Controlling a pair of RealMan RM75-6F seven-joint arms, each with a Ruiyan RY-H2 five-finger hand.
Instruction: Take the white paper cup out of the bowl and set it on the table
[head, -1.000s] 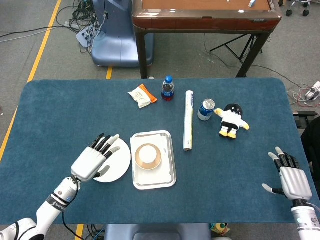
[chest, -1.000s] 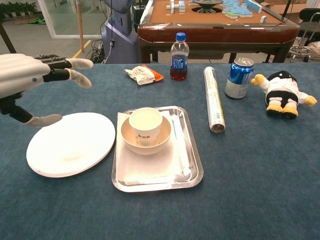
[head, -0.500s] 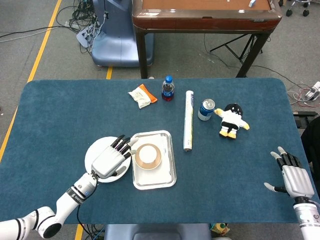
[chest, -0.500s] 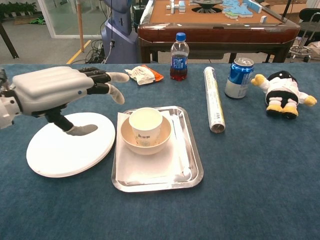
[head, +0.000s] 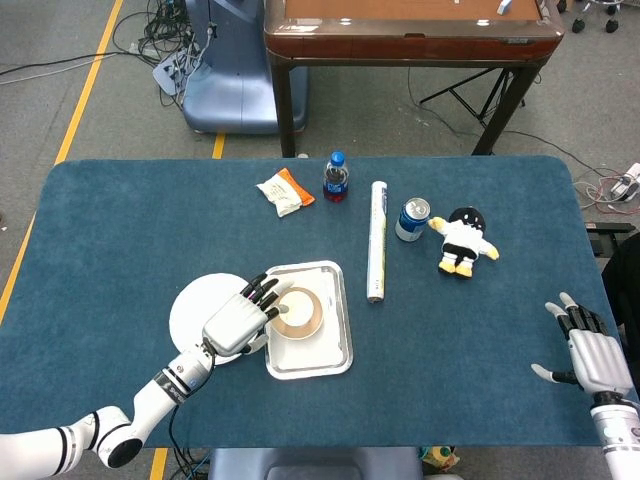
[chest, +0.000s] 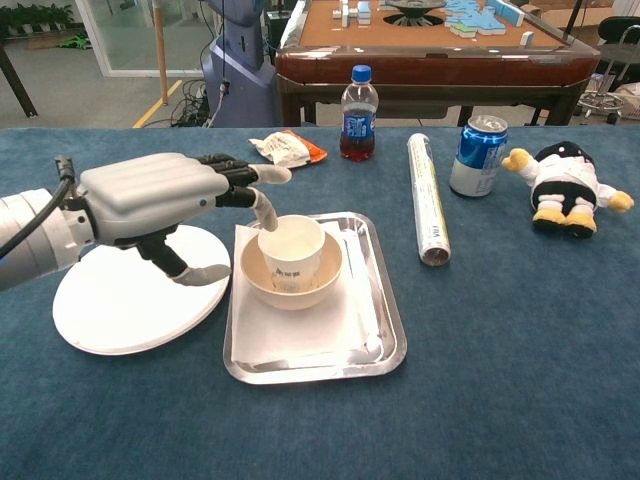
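Note:
A white paper cup (chest: 292, 250) (head: 297, 310) stands upright inside a tan bowl (chest: 326, 281) (head: 315, 325) on a metal tray (chest: 378, 340) (head: 337, 355). My left hand (chest: 160, 195) (head: 240, 320) hovers just left of the cup with its fingers spread, and one fingertip (chest: 266, 216) reaches the cup's rim. Whether it touches is unclear, and it holds nothing. Far right near the table's front edge, my right hand (head: 588, 352) hovers with fingers apart and empty.
A white plate (chest: 110, 300) lies left of the tray, under my left hand. Behind it are a snack packet (chest: 287, 149), a drink bottle (chest: 358, 100), a foil roll (chest: 426, 195), a blue can (chest: 477, 155) and a plush penguin (chest: 567, 185).
My left hand has swept right, across the white plate, up to the cup's left rim. The right hand has barely shifted.

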